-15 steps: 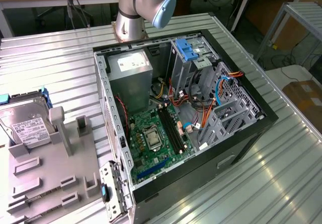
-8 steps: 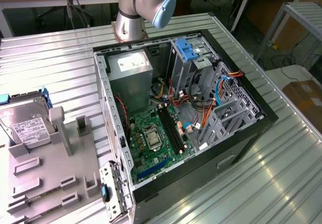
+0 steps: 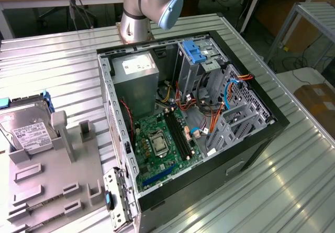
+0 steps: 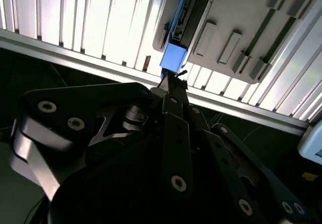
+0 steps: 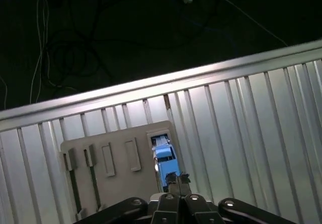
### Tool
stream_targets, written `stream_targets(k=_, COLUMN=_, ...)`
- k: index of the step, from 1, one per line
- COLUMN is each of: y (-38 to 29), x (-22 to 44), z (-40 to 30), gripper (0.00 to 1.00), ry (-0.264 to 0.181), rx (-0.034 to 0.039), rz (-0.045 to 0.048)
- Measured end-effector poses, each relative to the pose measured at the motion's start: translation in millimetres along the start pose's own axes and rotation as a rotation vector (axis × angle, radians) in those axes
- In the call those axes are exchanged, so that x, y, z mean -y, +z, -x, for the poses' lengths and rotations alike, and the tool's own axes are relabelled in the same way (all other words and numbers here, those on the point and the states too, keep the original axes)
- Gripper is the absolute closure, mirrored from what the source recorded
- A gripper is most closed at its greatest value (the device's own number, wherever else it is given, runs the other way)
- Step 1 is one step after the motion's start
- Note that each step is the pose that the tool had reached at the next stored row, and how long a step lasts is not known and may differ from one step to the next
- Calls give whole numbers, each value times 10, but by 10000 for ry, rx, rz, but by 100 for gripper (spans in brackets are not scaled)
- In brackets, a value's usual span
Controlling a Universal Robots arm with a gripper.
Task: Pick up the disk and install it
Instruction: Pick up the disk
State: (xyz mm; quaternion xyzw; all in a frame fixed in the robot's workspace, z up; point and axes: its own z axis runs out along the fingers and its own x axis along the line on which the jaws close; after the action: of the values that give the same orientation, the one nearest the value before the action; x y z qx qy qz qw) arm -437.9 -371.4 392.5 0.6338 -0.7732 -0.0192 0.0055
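The disk (image 3: 27, 130), a silver hard drive with a white printed label and blue side rails, leans in a grey fixture plate (image 3: 52, 191) at the exterior view's left. In both wrist views it shows edge-on, as a blue-railed block (image 5: 163, 155) (image 4: 173, 59) set in the plate. My gripper (image 5: 176, 176) (image 4: 172, 81) hangs well above the table and apart from the disk, its tips lined up with the disk's blue end. The black fingertips are shut against each other with nothing between them.
An open computer case (image 3: 261, 112) lies on the ribbed metal table (image 3: 293, 191), showing a green motherboard (image 3: 162, 144), a grey power-supply box (image 3: 137, 78) and a blue bracket (image 3: 195, 50) at the drive bay. The arm's base (image 3: 137, 18) stands behind it. The table edge (image 5: 166, 85) lies beyond the plate.
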Motion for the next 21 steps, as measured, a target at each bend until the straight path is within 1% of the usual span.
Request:
stream_targets(k=2, y=3, x=0, z=0, gripper=89, ry=-319, rx=-50, rz=-3)
stream_targets(k=3, y=8, x=0, z=0, gripper=89, ry=-675, rx=-104, rz=-6)
stream_targets(k=5, y=16, x=1, z=0, gripper=89, ry=-1281, rx=-179, rz=-9)
stream_targets(k=6, y=18, x=1, z=0, gripper=89, ry=-1360, rx=-206, rz=-16)
stream_targets(k=7, y=19, x=0, z=1, gripper=89, ry=-1368, rx=-248, rz=-32)
stream_targets(k=8, y=21, x=2, z=0, gripper=88, ry=-1374, rx=-380, rz=-64)
stream_targets(k=9, y=22, x=1, z=-1, gripper=83, ry=-1373, rx=-415, rz=-71)
stream_targets(k=10, y=22, x=1, z=-1, gripper=83, ry=-1374, rx=-416, rz=-70)
stream_targets(k=12, y=23, x=1, z=0, gripper=70, ry=-1372, rx=-427, rz=-73)
stream_targets(k=14, y=32, x=2, z=0, gripper=58, ry=-1371, rx=-469, rz=-132)
stream_targets(k=16, y=64, x=3, z=-1, gripper=46, ry=-1371, rx=-472, rz=-161)
stream_targets(k=20, y=146, x=1, z=-4, gripper=46, ry=-1371, rx=-472, rz=-169)
stream_targets(k=21, y=154, x=1, z=-5, gripper=46, ry=-1371, rx=-470, rz=-188)
